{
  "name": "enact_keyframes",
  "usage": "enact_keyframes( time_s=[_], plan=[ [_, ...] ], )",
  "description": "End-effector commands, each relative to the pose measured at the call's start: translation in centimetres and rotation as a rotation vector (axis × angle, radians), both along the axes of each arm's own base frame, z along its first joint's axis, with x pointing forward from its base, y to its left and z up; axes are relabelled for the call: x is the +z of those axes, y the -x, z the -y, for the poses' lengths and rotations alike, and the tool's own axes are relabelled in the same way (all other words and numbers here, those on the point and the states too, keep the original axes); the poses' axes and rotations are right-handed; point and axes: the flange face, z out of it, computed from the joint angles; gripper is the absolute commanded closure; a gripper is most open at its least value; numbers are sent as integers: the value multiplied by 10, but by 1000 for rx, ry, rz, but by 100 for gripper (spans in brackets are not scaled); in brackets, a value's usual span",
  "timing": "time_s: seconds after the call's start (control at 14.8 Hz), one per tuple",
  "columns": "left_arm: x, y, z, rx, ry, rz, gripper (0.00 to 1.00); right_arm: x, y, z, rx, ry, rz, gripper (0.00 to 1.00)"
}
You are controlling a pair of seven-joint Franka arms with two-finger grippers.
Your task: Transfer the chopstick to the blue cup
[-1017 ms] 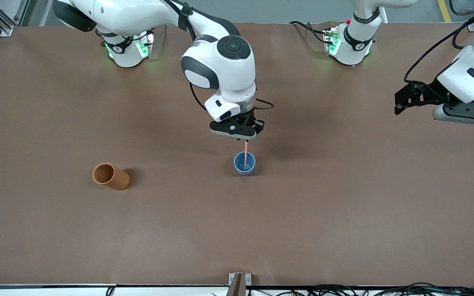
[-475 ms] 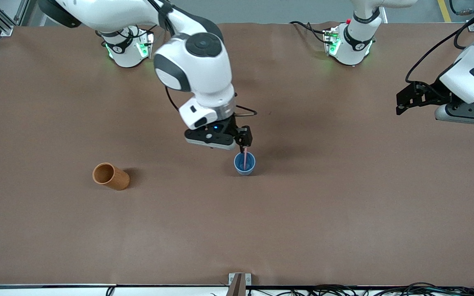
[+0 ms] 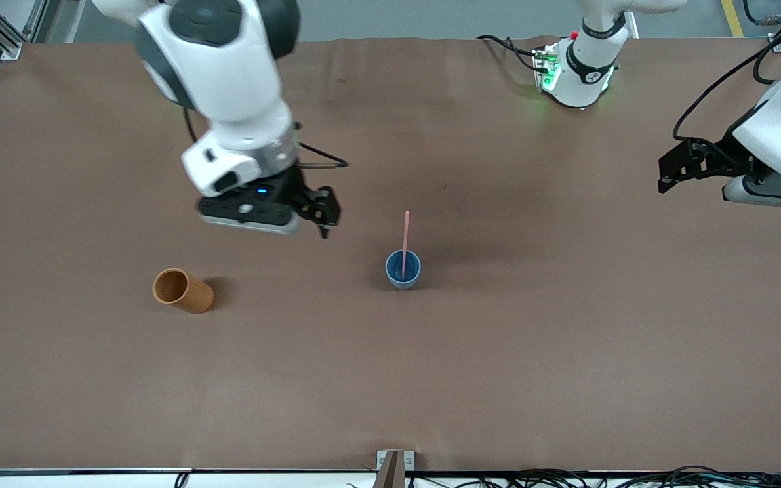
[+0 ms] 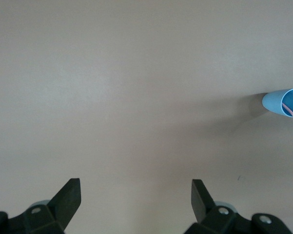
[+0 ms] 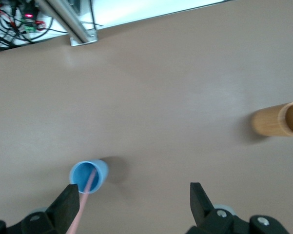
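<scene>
While chopstick [image 3: 405, 237] stands in blue cup [image 3: 403, 270], right hand [image 3: 319, 218] open alongside.

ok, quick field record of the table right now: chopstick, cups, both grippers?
chopstick: thin pink stick, standing in the small blue tumbler, top sticking out above the rim
orange-brown cup: on the table toward the right arm's end, apart from the tumbler
right gripper: open, empty, over bare table between the two cups
left gripper: open, empty, waiting over its end of the table
</scene>
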Motion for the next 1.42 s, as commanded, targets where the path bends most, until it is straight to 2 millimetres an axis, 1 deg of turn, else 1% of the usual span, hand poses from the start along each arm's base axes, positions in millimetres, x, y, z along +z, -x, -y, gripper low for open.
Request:
enact_keyframes(
  time_s=[0.0,0.07,0.2,0.27,0.41,0.54,0.61,0.68,0.75,0.88,1.08,1.22,1.36],
  plan=[
    [5,-7,-1,11,13,14,0,43,2,86,17,26,-32,0],
    [4,-7,-1,12,12,13,0,53,3,116,36,50,-55,0],
    [5,-7,-2,15,13,14,0,66,6,168,53,90,-96,0],
    [5,-7,-1,12,13,14,0,68,8,187,45,102,-111,0],
    [3,-7,-1,15,12,11,0,82,16,224,53,114,-115,0],
    [3,-7,0,14,11,11,0,99,28,277,89,69,-142,0],
    [3,-7,2,11,8,12,0,107,36,298,100,49,-150,0],
    [3,-7,2,11,8,12,0,113,44,305,115,46,-160,0],
    [3,-7,2,10,8,12,0,112,47,315,102,44,-168,0],
    [3,-7,2,10,8,12,0,101,46,322,91,43,-191,0],
    [3,-6,5,5,8,12,0,97,45,330,82,25,-194,0],
    [3,-6,5,4,6,12,0,96,43,337,108,20,-191,0],
    [3,-6,5,4,6,12,0,91,43,337,111,21,-201,0]
  ],
)
